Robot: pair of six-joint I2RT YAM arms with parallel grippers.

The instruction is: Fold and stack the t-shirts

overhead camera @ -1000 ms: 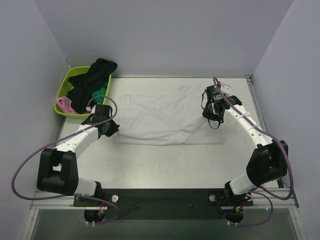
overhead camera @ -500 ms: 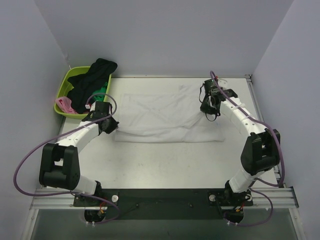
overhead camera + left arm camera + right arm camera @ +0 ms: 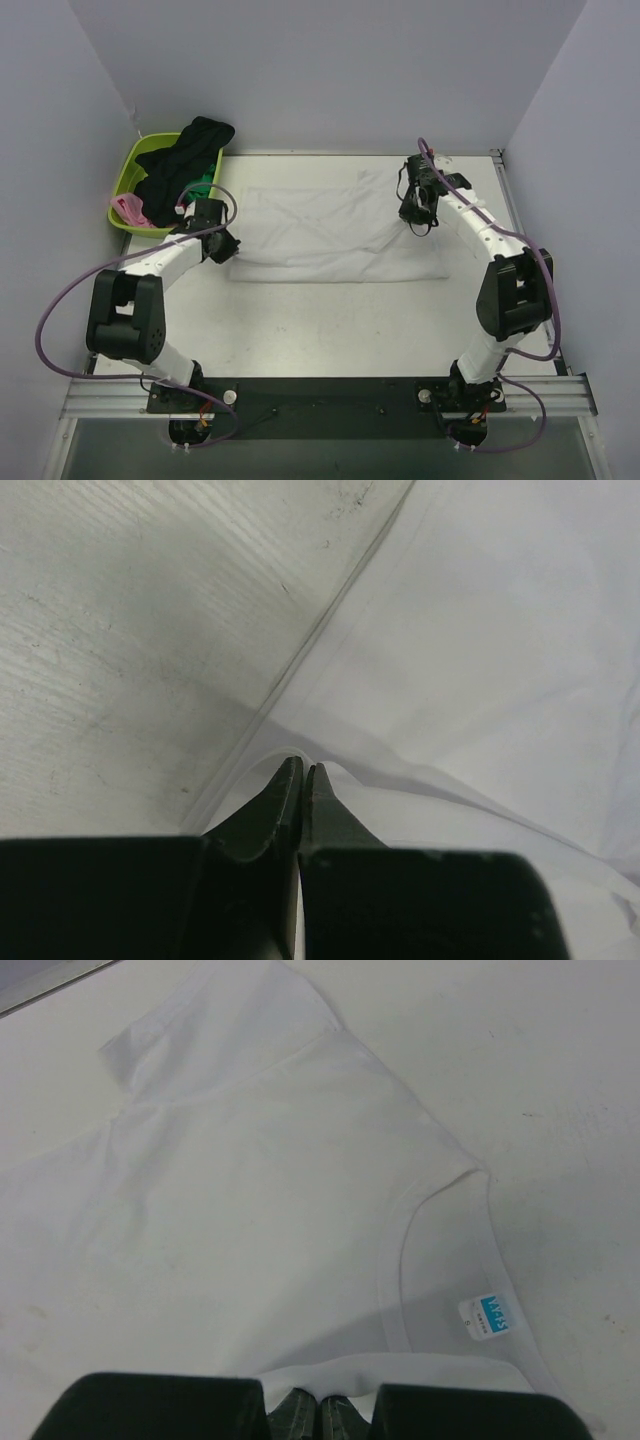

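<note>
White t-shirt (image 3: 330, 235) lies across the middle of the table (image 3: 330, 330) in the overhead view, with its near side partly folded over and its collar end toward the right of the frame. The left gripper (image 3: 224, 250) sits at the shirt's lower left corner. In its wrist view the two fingertips are pressed together with a thin ridge of white cloth caught between them. The right gripper (image 3: 420, 222) sits at the right end of the shirt. In its wrist view the fingers are closed at the bottom edge of the frame, nipping a layer of cloth just below the neckline (image 3: 400, 1260) and the small blue label (image 3: 485, 1317).

I judge the step in hand to be a lengthwise fold, with each gripper holding one end of the same side. To do it well I would raise both ends together, just clear of the table. I would hold the cloth lightly taut between them so the middle does not sag, carry the edge over level, and set it down in line with the far edge. The left pinch looks shallow, so I would move slowly.

The lime green basket (image 3: 128, 175) stands at the upper left, just beyond the left gripper. It holds a black t-shirt (image 3: 190, 150) heaped over its rim, a green t-shirt (image 3: 205, 183) and a pink t-shirt (image 3: 127, 208). The basket is near the left arm's sweep, and I think that arm's purple cable (image 3: 228, 205) could brush it.
</note>
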